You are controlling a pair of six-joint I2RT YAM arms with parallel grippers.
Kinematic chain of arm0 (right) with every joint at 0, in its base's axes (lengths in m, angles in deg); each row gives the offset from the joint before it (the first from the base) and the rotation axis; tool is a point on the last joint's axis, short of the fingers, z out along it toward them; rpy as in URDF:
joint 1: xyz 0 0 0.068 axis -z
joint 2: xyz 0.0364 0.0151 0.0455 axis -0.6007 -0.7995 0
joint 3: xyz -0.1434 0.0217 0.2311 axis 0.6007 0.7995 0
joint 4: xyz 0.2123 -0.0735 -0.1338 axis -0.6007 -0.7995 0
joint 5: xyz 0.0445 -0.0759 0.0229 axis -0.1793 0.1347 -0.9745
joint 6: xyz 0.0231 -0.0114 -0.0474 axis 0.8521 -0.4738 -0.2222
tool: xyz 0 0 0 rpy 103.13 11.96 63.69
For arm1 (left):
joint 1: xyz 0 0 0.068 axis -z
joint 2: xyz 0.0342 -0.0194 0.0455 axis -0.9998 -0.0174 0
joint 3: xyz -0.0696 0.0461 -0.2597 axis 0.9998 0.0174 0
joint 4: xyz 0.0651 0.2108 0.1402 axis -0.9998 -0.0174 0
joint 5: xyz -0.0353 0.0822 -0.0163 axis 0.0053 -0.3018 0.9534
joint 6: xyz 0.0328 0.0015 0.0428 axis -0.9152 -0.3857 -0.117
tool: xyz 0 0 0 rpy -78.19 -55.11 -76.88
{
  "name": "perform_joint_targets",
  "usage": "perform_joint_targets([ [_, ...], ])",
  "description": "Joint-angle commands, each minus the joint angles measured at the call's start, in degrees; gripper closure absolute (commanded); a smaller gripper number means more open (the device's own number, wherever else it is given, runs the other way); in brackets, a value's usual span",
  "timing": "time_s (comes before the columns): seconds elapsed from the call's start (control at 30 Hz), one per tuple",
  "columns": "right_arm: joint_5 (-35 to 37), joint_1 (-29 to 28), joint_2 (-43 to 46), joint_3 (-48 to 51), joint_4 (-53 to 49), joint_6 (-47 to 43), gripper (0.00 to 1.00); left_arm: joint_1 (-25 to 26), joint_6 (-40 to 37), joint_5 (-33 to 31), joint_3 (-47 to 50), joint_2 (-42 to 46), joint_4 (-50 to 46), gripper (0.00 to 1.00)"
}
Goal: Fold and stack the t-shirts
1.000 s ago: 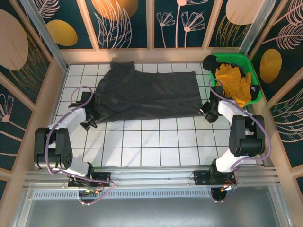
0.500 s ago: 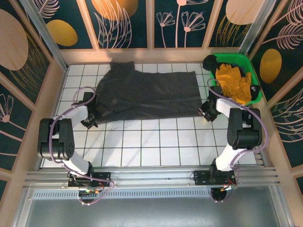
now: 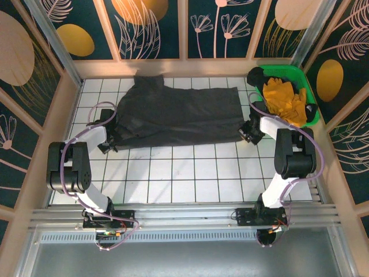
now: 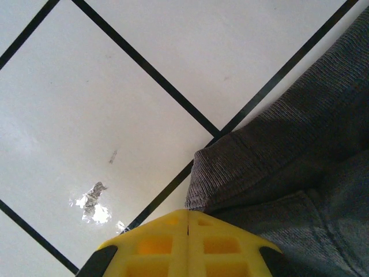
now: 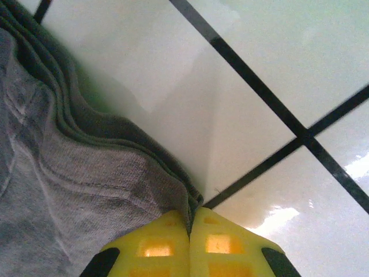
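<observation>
scene: charcoal t-shirt [image 3: 179, 115] spread on far half of tiled bench [image 3: 190, 173]; green bin [image 3: 285, 68] with yellow cloth [image 3: 285, 101] far right, near right end effector [image 3: 249, 131] | grip: right clenched on shirt's near-right hem; left end effector [image 3: 109, 138] clenched at near-left hem, pinch unclear | change: both stood released a second ago
</observation>
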Motion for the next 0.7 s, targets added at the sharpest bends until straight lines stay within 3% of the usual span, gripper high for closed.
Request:
perform_joint_targets([
  [0.0, 4.28, 0.0, 3.43, 2.63, -7.26, 0.67, 1.0, -0.67, 0.33, -3.67, 1.77, 4.2, -3.94, 1.0],
  [0.43, 4.0, -0.32, 19.02, 19.13, -14.35, 0.73, 1.0, -0.64, 6.25, -2.0, 18.18, 19.79, -7.88, 1.0],
  [0.57, 2.8, -0.43, 21.44, 22.06, -13.95, 1.17, 1.0, -0.64, 7.67, -1.55, 17.79, 21.0, -7.94, 1.0],
  [0.6, 2.5, -0.46, 21.78, 22.22, -13.73, 1.19, 1.0, -0.64, 8.09, -1.45, 16.96, 20.56, -8.58, 0.93],
  [0.67, 2.96, -0.62, 22.29, 21.13, -14.16, 1.38, 0.98, -0.64, 9.48, -1.49, 15.22, 20.51, -10.03, 0.66],
])
